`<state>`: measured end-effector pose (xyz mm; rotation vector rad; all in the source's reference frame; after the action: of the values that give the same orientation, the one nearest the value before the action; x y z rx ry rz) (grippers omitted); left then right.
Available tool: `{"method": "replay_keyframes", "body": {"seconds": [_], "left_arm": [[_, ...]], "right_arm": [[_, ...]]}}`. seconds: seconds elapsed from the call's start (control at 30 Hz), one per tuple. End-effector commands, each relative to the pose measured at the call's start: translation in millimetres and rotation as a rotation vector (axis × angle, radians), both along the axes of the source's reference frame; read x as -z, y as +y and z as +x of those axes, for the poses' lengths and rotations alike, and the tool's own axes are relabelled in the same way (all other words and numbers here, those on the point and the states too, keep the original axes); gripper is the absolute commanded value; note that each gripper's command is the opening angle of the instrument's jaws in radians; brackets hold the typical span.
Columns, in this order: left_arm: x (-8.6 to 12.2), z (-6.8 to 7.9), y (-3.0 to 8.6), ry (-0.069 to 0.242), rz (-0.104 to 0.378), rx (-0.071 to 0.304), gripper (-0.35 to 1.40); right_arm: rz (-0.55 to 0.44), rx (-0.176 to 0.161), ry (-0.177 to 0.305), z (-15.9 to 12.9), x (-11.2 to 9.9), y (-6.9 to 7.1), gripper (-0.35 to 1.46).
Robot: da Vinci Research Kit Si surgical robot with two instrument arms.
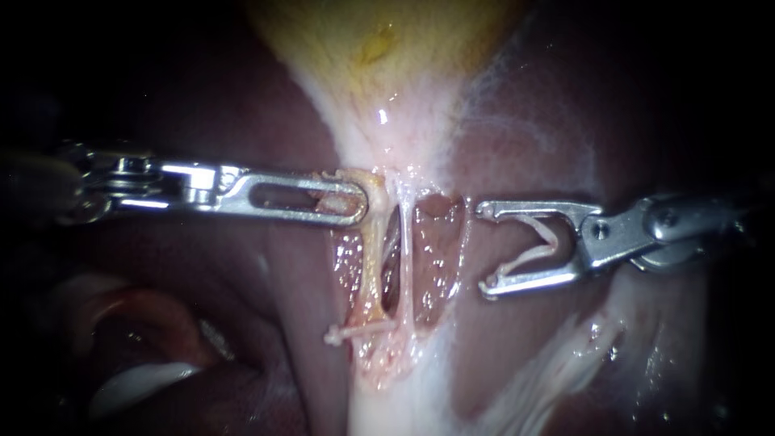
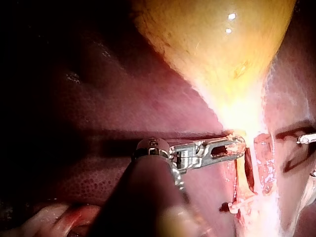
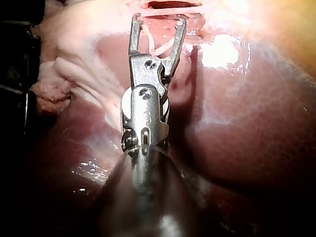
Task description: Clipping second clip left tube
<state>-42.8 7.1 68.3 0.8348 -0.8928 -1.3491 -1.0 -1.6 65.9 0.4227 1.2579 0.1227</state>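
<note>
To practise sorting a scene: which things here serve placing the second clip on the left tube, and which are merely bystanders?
In the job: left tube, left instrument, right instrument, open clip, placed clip.
Bystanders: right tube, gallbladder, liver.

The left tube [image 1: 372, 258], thin and tan, stood upright, its top gripped by the left instrument [image 1: 363, 199]. A pale clip [image 1: 355, 331] crossed its lower end. A second clip [image 1: 533, 242], spread in a V, sat held in the right instrument [image 1: 484, 250], apart from the tube.

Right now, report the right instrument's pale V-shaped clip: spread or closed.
Spread: the pale clip forms a wide V between the silver right instrument's jaws.
</note>
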Motion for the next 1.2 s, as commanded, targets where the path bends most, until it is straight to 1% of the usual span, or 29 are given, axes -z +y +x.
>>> {"method": "replay_keyframes", "body": {"seconds": [0.03,0.2,0.3,0.37,0.5,0.57,0.7,0.77,0.87,1.0,1.13,1.2], "left_arm": [[0.0,0.0,0.0,0.000,0.000,0.000,-0.35],[0.2,0.2,0.0,-0.001,0.001,-0.001,-0.35],[1.0,0.8,0.3,-0.004,0.006,-0.004,-0.35],[2.1,1.4,0.5,-0.009,0.013,-0.009,-0.35],[4.8,2.8,1.0,0.002,0.018,0.002,-0.35],[6.0,3.5,1.2,-0.002,0.019,0.011,-0.35],[7.5,4.2,1.1,-0.007,0.026,0.022,-0.35],[7.9,4.4,0.9,-0.009,0.026,0.024,-0.35],[7.8,4.5,0.8,-0.009,0.025,0.024,-0.35],[7.8,4.5,0.8,-0.009,0.025,0.023,-0.35],[7.8,4.5,0.8,-0.009,0.025,0.024,-0.35],[7.8,4.5,0.8,-0.009,0.025,0.024,-0.35]], "right_arm": [[0.000,0.001,0.001,0.0,0.0,0.0,0.49],[0.000,0.001,0.001,0.1,0.1,0.0,0.49],[0.000,0.001,0.001,0.1,0.1,0.0,0.49],[0.000,0.001,0.001,0.1,0.1,0.0,0.49],[0.000,0.001,0.001,0.1,0.2,0.0,0.49],[0.000,0.002,0.001,0.1,0.2,-0.1,0.49],[0.000,0.002,0.002,0.1,0.2,-0.1,0.49],[0.000,0.001,0.001,0.2,0.3,-0.1,0.49],[-0.001,-0.002,-0.001,0.5,0.4,-0.2,0.49],[-0.002,0.001,0.001,1.5,0.1,-0.6,0.49],[0.046,-0.006,-0.007,3.1,-0.7,-1.4,0.49],[0.062,-0.002,-0.007,4.0,-1.1,-1.8,0.49]]}}
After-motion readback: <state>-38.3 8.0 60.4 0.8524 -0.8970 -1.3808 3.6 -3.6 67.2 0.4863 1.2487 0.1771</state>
